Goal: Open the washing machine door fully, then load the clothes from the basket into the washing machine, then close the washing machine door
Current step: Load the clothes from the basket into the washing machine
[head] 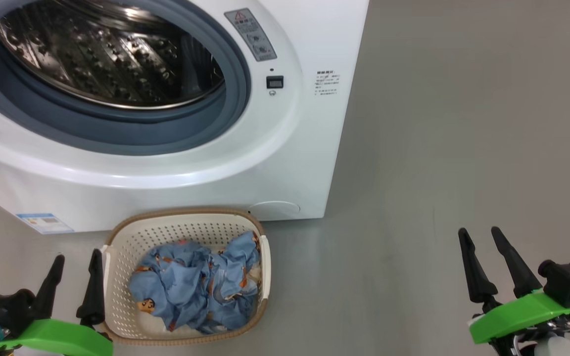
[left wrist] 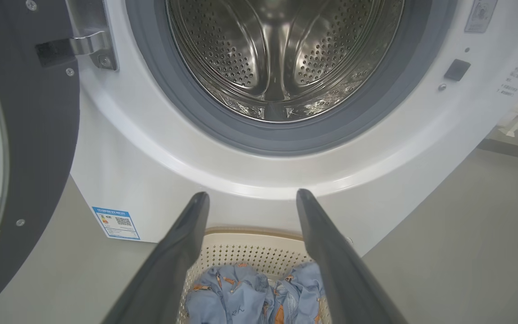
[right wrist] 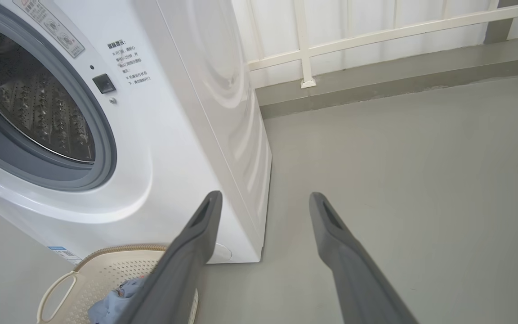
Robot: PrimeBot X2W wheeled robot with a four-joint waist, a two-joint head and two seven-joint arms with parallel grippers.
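**Door open, clothes just right of my left gripper**

My left gripper (head: 78,255) sits lowest and nearest in the head view. Its two dark fingers are spread as wide as they go and hold nothing. My right gripper (head: 479,231) is equally wide and empty, out over the bare grey floor (head: 438,148).

The basket (head: 186,213) stands on the floor, hard against the foot of the washing machine (head: 290,163). Its left rim is just beside my left gripper's inner finger. The clothes (head: 196,282) lie in a crumpled blue heap inside it, running from the near left corner towards the far right one. In the left wrist view they show low between my fingers, which point up at the steel drum (left wrist: 281,58). So the load is below and slightly right of that gripper, and the mouth is straight ahead and above.

The door (left wrist: 38,135) is swung out to my left on its hinge (left wrist: 83,45), which leaves the grey gasket (head: 117,128) and the drum unobstructed. I judge the opening step done and loading next.

The left arm is clearly the nearer one, as the right is well apart from the basket. I would tip the left gripper down into the heap and take a fold near its middle. I would then lift clear of the rim before moving forward.
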